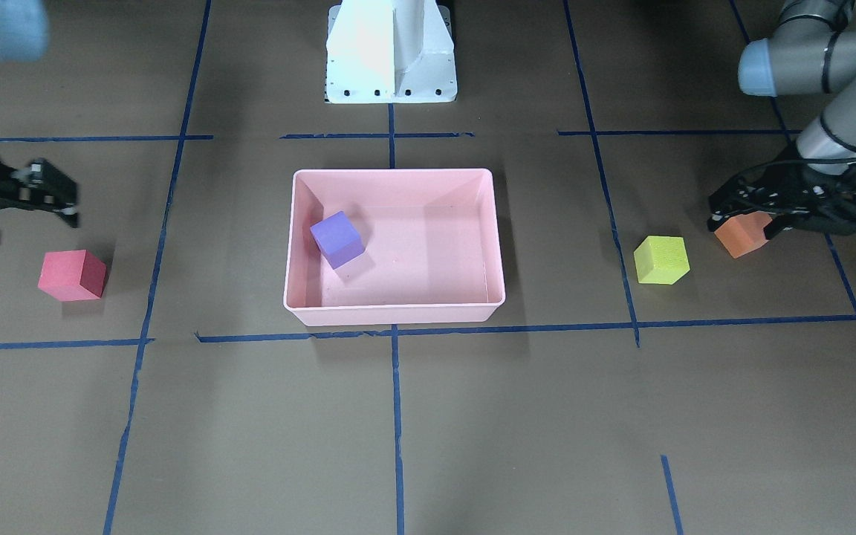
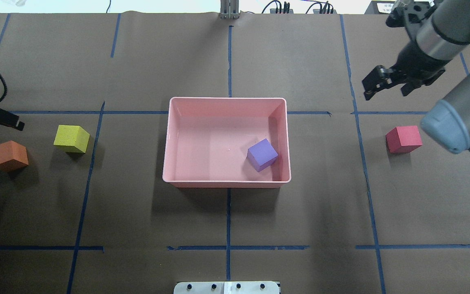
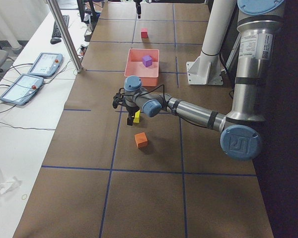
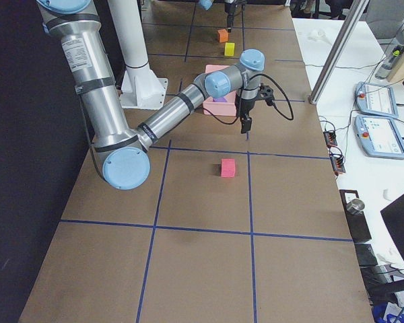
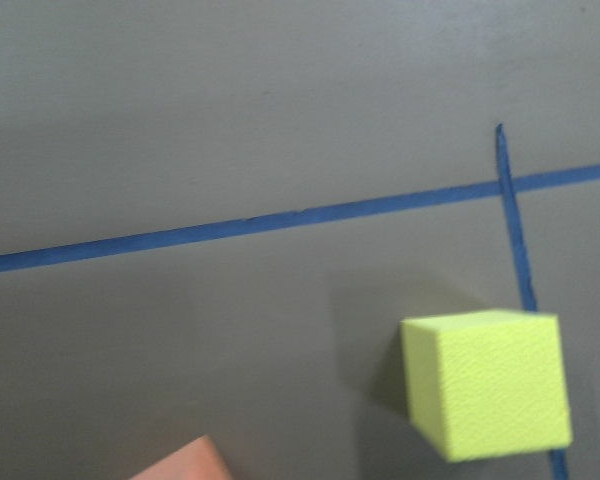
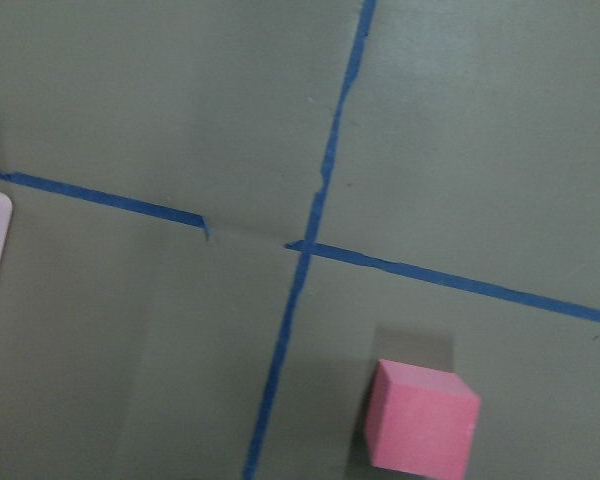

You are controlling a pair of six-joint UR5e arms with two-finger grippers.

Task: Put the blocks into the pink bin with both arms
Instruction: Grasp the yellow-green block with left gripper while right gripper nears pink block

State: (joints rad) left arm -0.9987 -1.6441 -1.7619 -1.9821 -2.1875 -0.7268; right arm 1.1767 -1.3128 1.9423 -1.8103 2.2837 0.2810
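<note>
The pink bin point(image 1: 391, 174) point(image 2: 227, 99) stands mid-table with the purple block point(image 1: 336, 238) point(image 2: 262, 154) inside, near the wall on my right side. The red block point(image 1: 71, 275) point(image 2: 403, 139) lies on the table on my right, also in the right wrist view point(image 6: 420, 415). My right gripper point(image 1: 27, 227) point(image 2: 385, 94) hovers open and empty beyond it. The yellow-green block point(image 1: 661, 259) point(image 2: 71, 138) point(image 5: 485, 385) and orange block point(image 1: 741, 234) point(image 2: 8, 155) lie on my left. My left gripper point(image 1: 741, 227) hangs open above them, holding nothing.
The white pedestal base point(image 1: 391, 52) stands behind the bin. Blue tape lines point(image 2: 229, 216) grid the brown table. My right arm's elbow point(image 2: 447, 126) overhangs the table next to the red block. Tablets point(image 3: 27, 82) lie on a side bench.
</note>
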